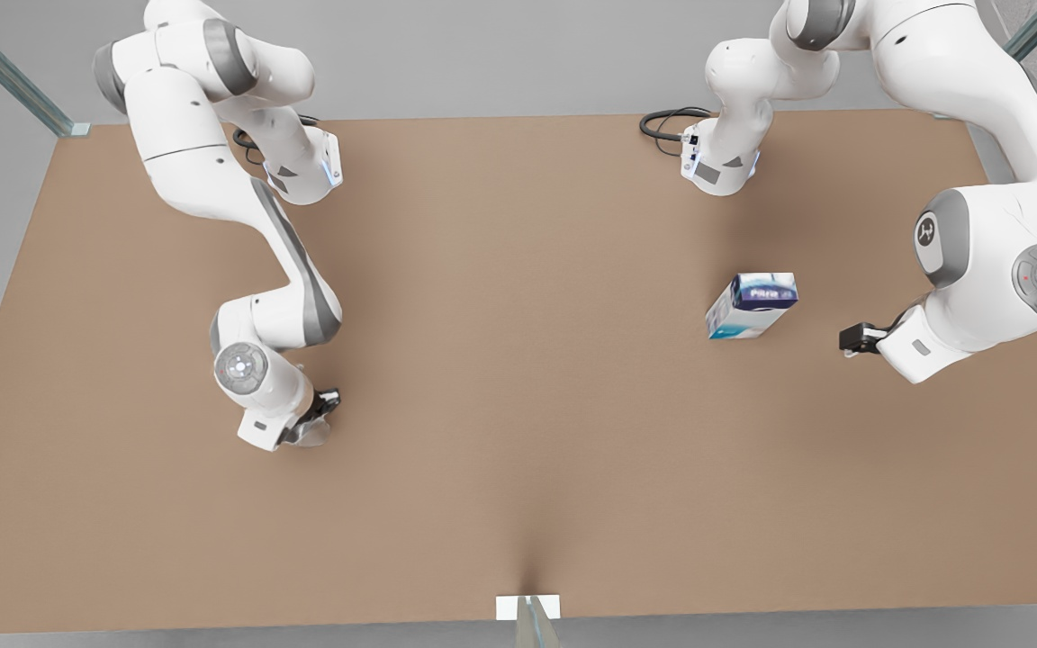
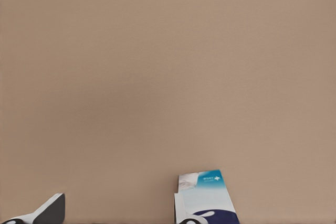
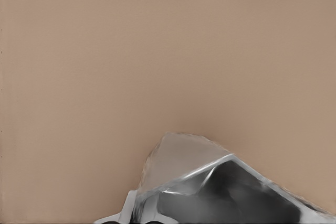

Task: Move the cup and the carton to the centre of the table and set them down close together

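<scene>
While the carton (image 1: 752, 306) stands right of centre in the front view, my left gripper (image 1: 857, 338) waits just to its right, fingers spread wide, empty. At lower left, my right gripper (image 1: 319, 412) sits at the cup (image 1: 307, 434); grip: cannot tell.

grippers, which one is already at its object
The right gripper: the cup sits right at it. The left gripper stands apart from the carton.
</scene>
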Controlling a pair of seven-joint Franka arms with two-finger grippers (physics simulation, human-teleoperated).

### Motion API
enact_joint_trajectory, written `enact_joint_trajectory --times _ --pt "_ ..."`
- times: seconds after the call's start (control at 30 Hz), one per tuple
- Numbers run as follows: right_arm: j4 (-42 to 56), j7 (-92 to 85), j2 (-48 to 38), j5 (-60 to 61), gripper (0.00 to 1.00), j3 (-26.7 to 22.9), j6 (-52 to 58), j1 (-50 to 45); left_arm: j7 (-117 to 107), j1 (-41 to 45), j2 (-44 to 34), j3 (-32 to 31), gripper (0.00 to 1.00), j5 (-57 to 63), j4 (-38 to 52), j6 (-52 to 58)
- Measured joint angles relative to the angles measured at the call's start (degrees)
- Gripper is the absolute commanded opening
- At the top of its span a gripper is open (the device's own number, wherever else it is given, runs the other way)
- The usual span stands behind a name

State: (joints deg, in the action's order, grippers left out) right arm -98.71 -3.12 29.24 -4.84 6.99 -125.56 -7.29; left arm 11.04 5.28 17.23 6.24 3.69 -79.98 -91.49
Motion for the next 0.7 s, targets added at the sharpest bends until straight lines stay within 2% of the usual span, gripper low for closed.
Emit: enact_joint_trajectory --times 0.1,0.3,0.4,0.57,0.7 --pt "3.53 3.58 2.2 2.22 0.21 0.55 0.07 -3.4 0.02 0.02 0.0 0.05 1.0 0.0 0.0 0.0" --pt "20.32 11.08 10.14 6.21 0.21 1.03 8.88 -12.48 -0.05 -0.09 0.01 0.44 1.0 0.01 0.0 -0.01" --pt "29.07 12.61 15.5 6.11 0.21 1.17 9.29 -16.0 -0.05 -0.12 0.0 0.93 1.0 0.04 0.0 0.0" --pt "40.63 15.53 24.75 6.08 0.21 0.65 6.66 -20.76 -0.03 -0.08 0.06 1.23 1.0 -0.21 0.0 0.0" --pt "43.0 20.42 28.22 6.04 0.21 -1.83 2.7 -25.48 -0.05 -0.09 0.09 1.23 1.0 -0.3 0.0 -0.04"
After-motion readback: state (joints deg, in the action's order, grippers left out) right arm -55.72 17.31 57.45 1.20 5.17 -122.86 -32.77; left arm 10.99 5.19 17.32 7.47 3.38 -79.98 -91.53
